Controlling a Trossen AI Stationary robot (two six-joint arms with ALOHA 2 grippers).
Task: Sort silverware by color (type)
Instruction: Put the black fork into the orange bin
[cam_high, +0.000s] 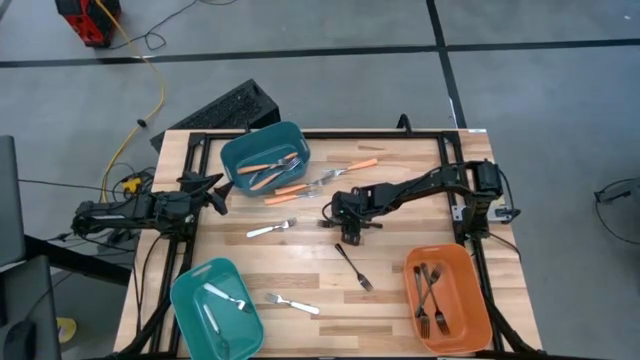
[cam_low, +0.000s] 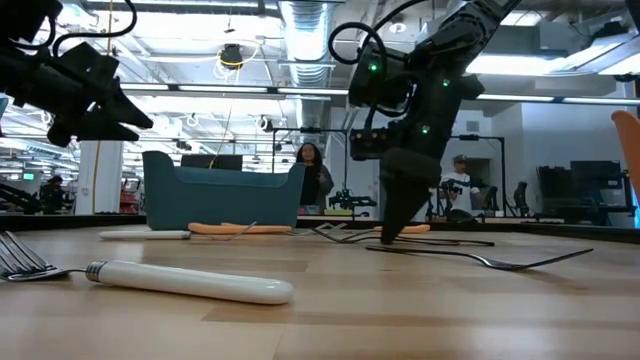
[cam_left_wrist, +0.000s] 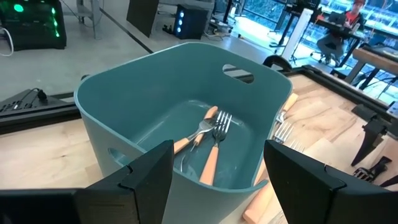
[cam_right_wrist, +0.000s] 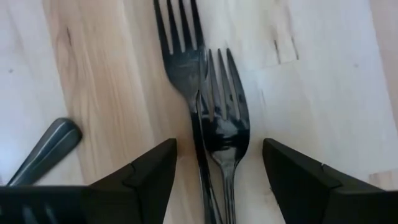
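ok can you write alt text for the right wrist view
Close view straight down on two black forks lying overlapped on the light wooden table, tines pointing away, framed between the right gripper's two open dark fingers. The end of a grey utensil handle pokes in at one side.

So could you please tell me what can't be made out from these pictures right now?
- High view: the right claw partly covers the two black forks under it; only the right wrist view shows them clearly.
- Right wrist view: those forks' handles are cut off between the fingers.
- Left wrist view: the teal bin wall hides part of its contents.
- Low view: the far forks are too small to count.
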